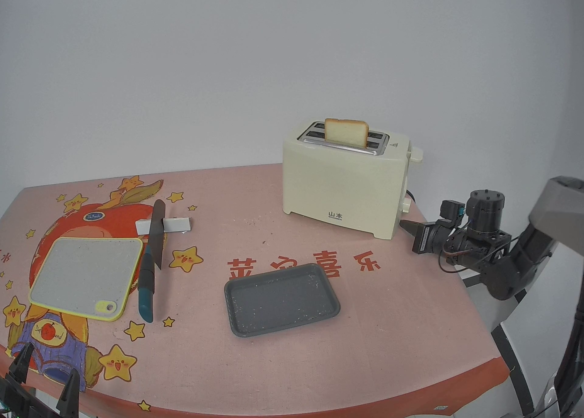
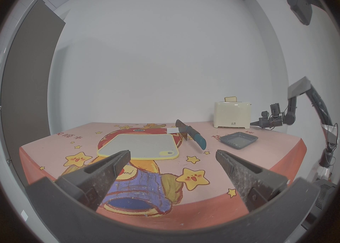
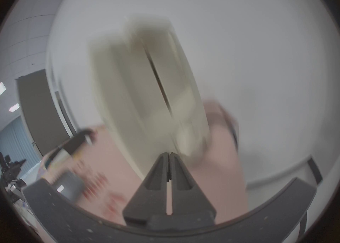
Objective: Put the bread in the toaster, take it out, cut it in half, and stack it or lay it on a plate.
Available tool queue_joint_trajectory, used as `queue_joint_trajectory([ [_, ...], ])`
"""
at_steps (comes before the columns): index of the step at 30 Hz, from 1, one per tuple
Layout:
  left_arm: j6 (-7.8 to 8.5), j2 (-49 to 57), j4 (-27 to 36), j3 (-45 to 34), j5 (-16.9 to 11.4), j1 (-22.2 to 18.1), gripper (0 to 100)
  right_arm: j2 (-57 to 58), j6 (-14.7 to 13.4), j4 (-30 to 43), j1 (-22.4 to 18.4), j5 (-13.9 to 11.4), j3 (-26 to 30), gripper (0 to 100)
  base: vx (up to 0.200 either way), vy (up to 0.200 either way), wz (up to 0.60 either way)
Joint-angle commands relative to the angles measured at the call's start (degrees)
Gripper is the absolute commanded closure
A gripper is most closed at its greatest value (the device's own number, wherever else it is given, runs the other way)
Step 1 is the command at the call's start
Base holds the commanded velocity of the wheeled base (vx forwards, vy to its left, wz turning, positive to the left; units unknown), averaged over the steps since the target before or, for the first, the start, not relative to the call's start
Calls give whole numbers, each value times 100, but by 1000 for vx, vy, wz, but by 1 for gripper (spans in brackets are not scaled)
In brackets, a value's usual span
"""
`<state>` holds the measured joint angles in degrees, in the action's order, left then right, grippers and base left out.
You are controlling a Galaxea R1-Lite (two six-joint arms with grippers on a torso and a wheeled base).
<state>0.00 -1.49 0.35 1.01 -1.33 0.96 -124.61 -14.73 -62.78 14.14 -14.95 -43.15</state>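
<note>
Seemingly set to press lever (image 1: pixel 416 155) on toaster (image 1: pixel 344 188), bread (image 1: pixel 346 132) upright in a slot: with right gripper (image 1: pixel 406 226) fingers pressed together (left gripper (image 2: pixel 172 153) fingers apart, at counter's (image 1: pixel 395 328) near edge), come from above, push straight down.

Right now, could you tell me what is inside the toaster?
A bread slice stands in one slot of the toaster, top sticking out. Its lower part and the slots' depths are hidden.

One toaster (image 1: pixel 344 191), one bread (image 1: pixel 346 132), one knife (image 1: pixel 151 261), one plate (image 1: pixel 281 299), one board (image 1: pixel 85 276)
</note>
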Motion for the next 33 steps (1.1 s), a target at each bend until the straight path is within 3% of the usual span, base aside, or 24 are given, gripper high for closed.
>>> queue_joint_trajectory([
  [1, 0, -1, 0, -92, 1, 0, 0, 754, 40, -472, 414, 27, 396, 100, 0, 0, 0],
  [7, 0, -1, 0, -92, 1, 0, 0, 1132, 66, -287, 484, 132, 448, 100, 0, 0, 0],
  [20, 0, -1, -9, -92, 1, 9, 0, 833, 110, -261, 317, 159, 448, 100, 0, 0, 0],
  [33, 0, -1, 0, -92, 1, 0, 0, 737, 189, 152, 194, 378, 422, 100, 0, 0, 0],
])
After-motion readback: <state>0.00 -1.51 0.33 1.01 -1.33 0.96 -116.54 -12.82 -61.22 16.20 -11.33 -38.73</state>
